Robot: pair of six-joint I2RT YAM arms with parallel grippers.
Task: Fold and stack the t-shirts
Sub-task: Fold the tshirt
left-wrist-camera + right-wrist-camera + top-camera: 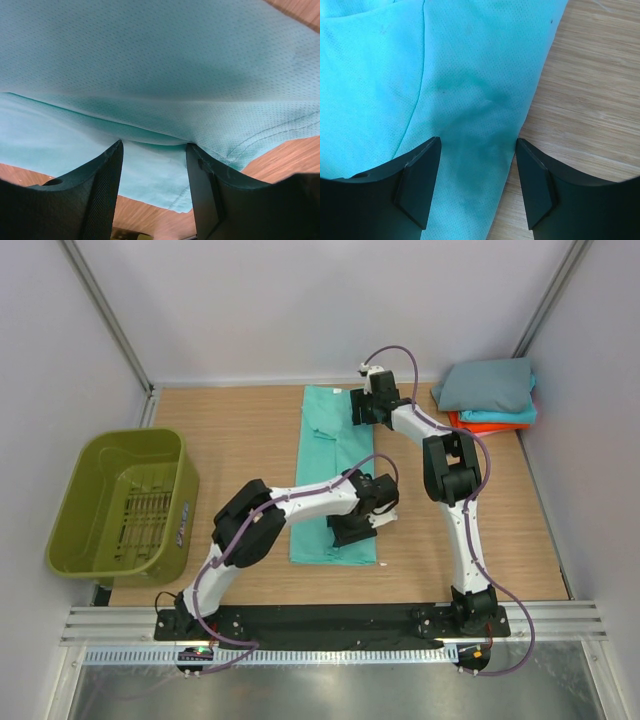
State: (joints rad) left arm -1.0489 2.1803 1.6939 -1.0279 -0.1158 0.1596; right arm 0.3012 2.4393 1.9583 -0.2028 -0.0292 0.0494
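One olive-green plastic basket at the left edge of the wooden worktop, overhanging it and tilted, with only its own slotted floor and inner walls showing. Four t-shirts in all. One mint-green t-shirt flat on the middle of the worktop, folded lengthwise into a long narrow strip running from the far edge toward the arms. Three more in one folded stack at the far right corner: slate grey t-shirt on top, bright cyan t-shirt beneath it, orange-red t-shirt at the bottom, only the edges of the lower two visible. Two arms, both down at the mint-green strip. Left gripper at the near end of the strip, by its right edge; from the left wrist, fingers spread apart, tips up against a raised fold of the mesh cloth, a lower layer showing in the gap and bare wood below the hem. Right gripper at the far end, on the right edge; from the right wrist, fingers likewise apart and closed on nothing, just above the cloth, a dark shadow on the fabric between them, bare wood just beside the right finger.
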